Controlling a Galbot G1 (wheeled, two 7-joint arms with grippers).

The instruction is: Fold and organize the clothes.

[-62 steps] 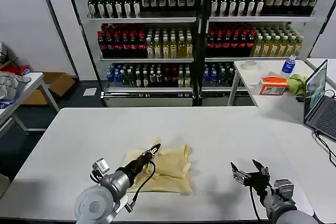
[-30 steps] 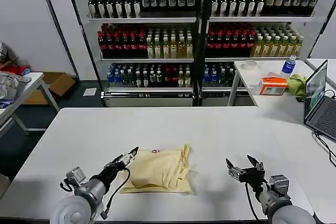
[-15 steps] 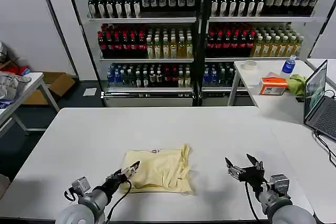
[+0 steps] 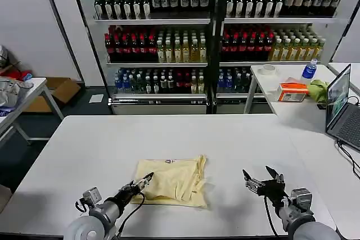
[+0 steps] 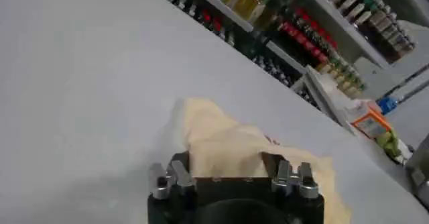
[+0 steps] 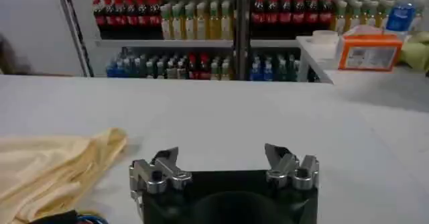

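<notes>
A white table point(image 4: 169, 133) was set in the foreground. Behind it, light grey shelving point(image 4: 216, 43) was stocked with rows of bottles point(image 4: 152, 46). A white wall point(image 4: 28, 26) was seen at the left, with a cardboard box point(image 4: 63, 89) on the dark floor point(image 4: 84, 105). At the right, a side table point(image 4: 281, 77) was loaded with an orange box point(image 4: 293, 91), and a laptop point(image 4: 340, 105) was placed nearby.

Pale cream-yellow T-shirt point(image 4: 172, 180) folded into rough rectangle, lying flat near table's front edge, small dark print toward far side, right edge rumpled.
</notes>
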